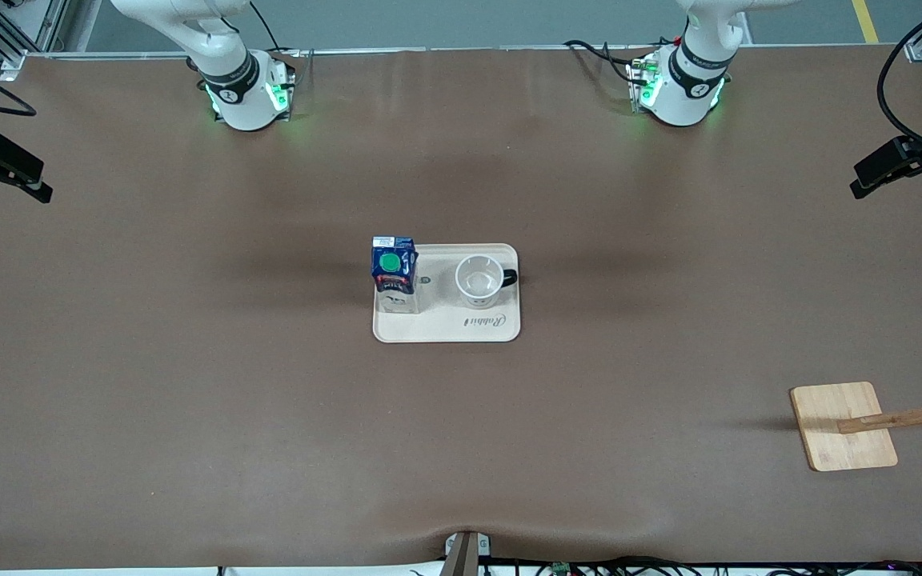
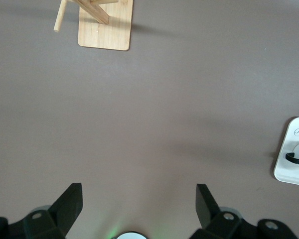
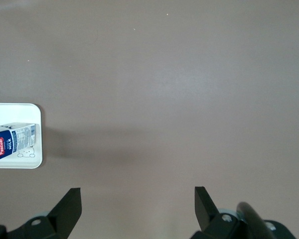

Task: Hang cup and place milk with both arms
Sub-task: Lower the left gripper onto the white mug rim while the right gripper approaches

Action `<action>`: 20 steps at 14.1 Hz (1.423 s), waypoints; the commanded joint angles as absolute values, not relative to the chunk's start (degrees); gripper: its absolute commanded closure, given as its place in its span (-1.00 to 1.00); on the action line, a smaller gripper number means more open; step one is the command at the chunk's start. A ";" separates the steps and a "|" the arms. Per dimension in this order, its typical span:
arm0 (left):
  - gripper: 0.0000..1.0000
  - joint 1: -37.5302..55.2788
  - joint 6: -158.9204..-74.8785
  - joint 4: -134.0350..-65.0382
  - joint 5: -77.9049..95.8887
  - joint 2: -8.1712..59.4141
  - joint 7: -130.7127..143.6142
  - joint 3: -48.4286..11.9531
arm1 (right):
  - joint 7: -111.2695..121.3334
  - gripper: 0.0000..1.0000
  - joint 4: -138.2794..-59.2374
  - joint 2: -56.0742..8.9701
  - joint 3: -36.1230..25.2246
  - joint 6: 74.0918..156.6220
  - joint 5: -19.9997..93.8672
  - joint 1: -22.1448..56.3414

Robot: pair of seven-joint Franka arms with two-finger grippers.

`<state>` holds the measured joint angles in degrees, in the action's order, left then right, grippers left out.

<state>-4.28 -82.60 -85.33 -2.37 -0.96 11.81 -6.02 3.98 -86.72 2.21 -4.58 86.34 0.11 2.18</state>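
The white cup [image 1: 479, 281] with a black handle stands upright on a cream tray [image 1: 446, 326] in the middle of the table. The dark-blue milk [image 1: 393, 266] carton with a green cap stands on the same tray, toward the right arm's end. Both arms are raised near their bases, and their hands are at the side edges of the front view. My left gripper [image 2: 138, 199] is open over bare table, with the cup's handle [image 2: 296, 159] at the edge of its view. My right gripper [image 3: 137, 200] is open over bare table too, the milk [image 3: 14, 142] showing at its view's edge.
A wooden cup rack [image 1: 905, 417] on a bamboo base [image 1: 833, 404] stands near the front camera at the left arm's end of the table, also in the left wrist view as the rack [image 2: 104, 22]. My black grippers hang over both table ends.
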 commanded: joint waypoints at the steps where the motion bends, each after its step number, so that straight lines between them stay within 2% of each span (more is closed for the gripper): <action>1: -1.00 -4.22 -81.83 -84.02 -3.34 -0.35 10.81 -6.24 | 4.39 -1.00 -85.87 1.76 -3.96 85.61 -0.79 1.41; 9: -1.00 -3.17 -81.74 -83.14 -2.73 3.68 13.09 -7.12 | 4.31 -1.00 -85.87 1.76 -3.78 85.34 -0.79 1.67; 14: -1.00 -0.97 -82.26 -83.76 -2.46 7.99 25.02 -13.96 | 3.96 -1.00 -85.96 1.58 -3.78 85.26 -0.53 1.67; 17: -1.00 -0.35 -86.20 -87.17 -2.46 8.88 31.10 -17.74 | 4.30 -1.00 -85.87 -0.16 -3.78 85.43 -0.44 1.41; 20: -1.00 2.53 -95.06 -92.88 -2.46 9.05 40.39 -19.86 | 4.04 -1.00 -85.52 -2.37 -3.78 85.34 -0.79 1.76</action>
